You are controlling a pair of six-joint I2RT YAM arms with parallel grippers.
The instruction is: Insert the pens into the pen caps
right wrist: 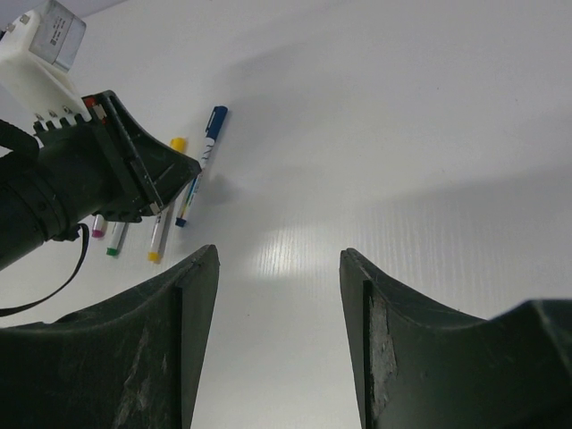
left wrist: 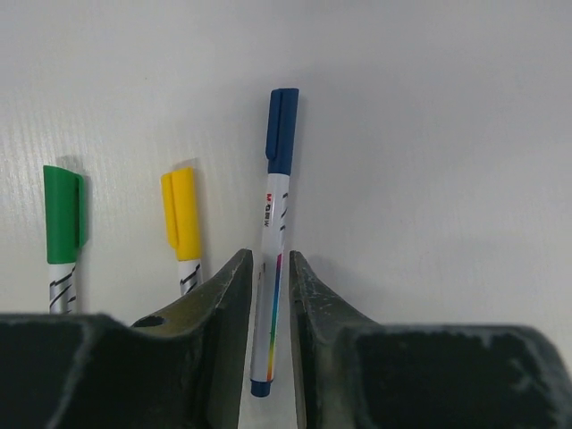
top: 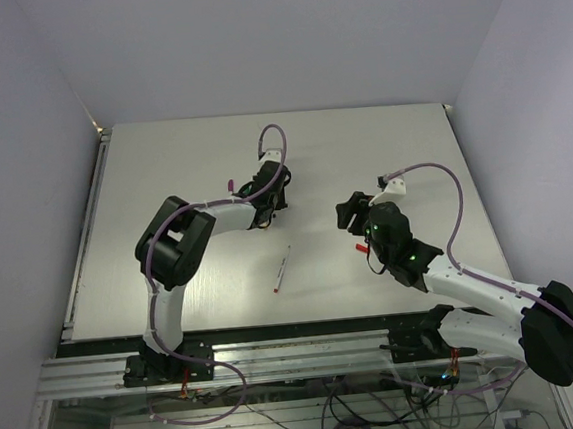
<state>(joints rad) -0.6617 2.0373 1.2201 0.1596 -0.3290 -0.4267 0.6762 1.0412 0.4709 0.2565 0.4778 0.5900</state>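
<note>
A blue pen (left wrist: 271,304) with its blue cap (left wrist: 281,130) on lies on the table between the fingers of my left gripper (left wrist: 271,264). The jaws stand a little apart from the pen on both sides, so the gripper is open. Beside it lie a yellow-capped pen (left wrist: 181,214) and a green-capped pen (left wrist: 64,214). In the right wrist view a purple-ended pen (right wrist: 96,228) shows past them. A red-tipped pen (top: 280,268) lies alone mid-table. My right gripper (right wrist: 279,259) hovers open and empty over bare table, to the right of the row. A loose red pen cap shows by my right gripper.
The white table (top: 162,165) is walled at the back and on both sides. The left arm's body (right wrist: 80,179) covers the upper parts of the row of pens in the right wrist view. Cables (top: 434,176) loop above both wrists.
</note>
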